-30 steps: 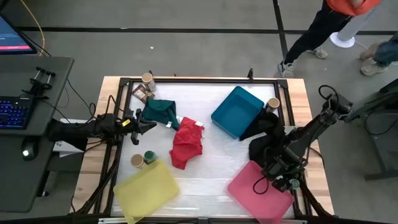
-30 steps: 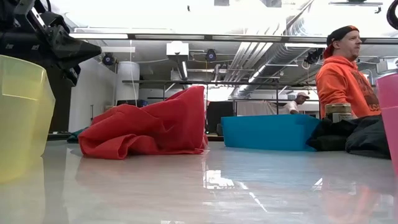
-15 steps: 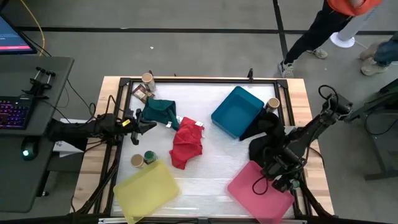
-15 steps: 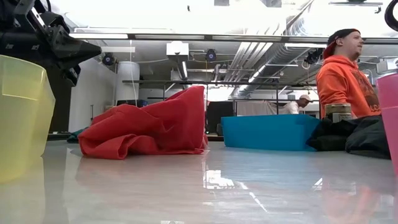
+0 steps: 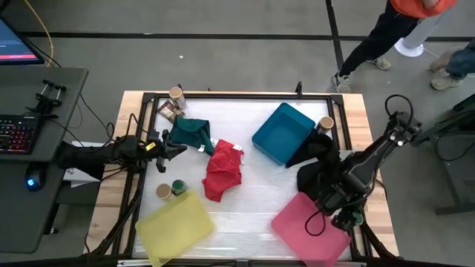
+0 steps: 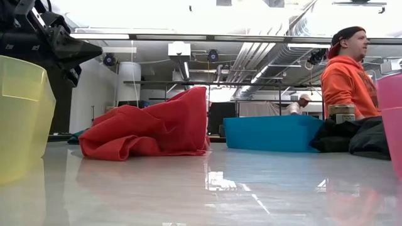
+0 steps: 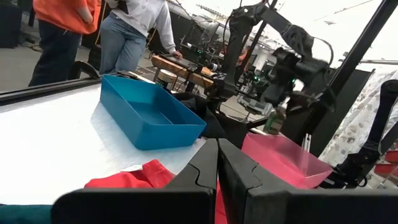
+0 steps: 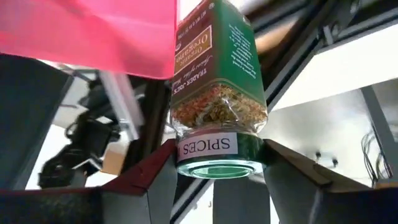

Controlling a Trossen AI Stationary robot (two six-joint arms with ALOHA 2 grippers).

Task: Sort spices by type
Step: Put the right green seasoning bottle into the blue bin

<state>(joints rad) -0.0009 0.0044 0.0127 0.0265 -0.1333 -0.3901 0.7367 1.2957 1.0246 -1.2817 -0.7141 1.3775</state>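
A: From overhead, the right gripper [image 5: 344,215] hangs over the near right corner of the table, above the pink tray [image 5: 308,228]. What it carries cannot be made out from there.

B: The right wrist view settles it. The fingers [image 8: 158,180] are clamped on a green-lidded spice jar [image 8: 217,93], lid towards the camera, white label reading "SPICES". Glass body, flaky red-and-green contents, green paper label above. Pink tray edge [image 8: 93,31] just behind it.

A: The left wrist view catches that jar [image 7: 274,119] small and far off, held above the pink tray [image 7: 283,158], beyond the blue tray [image 7: 149,115].

B: Left gripper [image 5: 180,147]?

A: Jaws pressed together, nothing between them. It sits beside the green cloth [image 5: 191,133] at the table's left side.

B: Other spices overhead: a tan-lidded jar [image 5: 164,191] touching a green-lidded jar [image 5: 179,187] just beside the yellow tray [image 5: 174,226]; tan-lidded jar [image 5: 176,93] and packet [image 5: 168,110] at the far left corner; another tan-lidded jar [image 5: 325,123] by the black cloth [image 5: 315,167].

A: The low view shows only that last jar [image 6: 342,113], behind the black cloth [image 6: 358,138].
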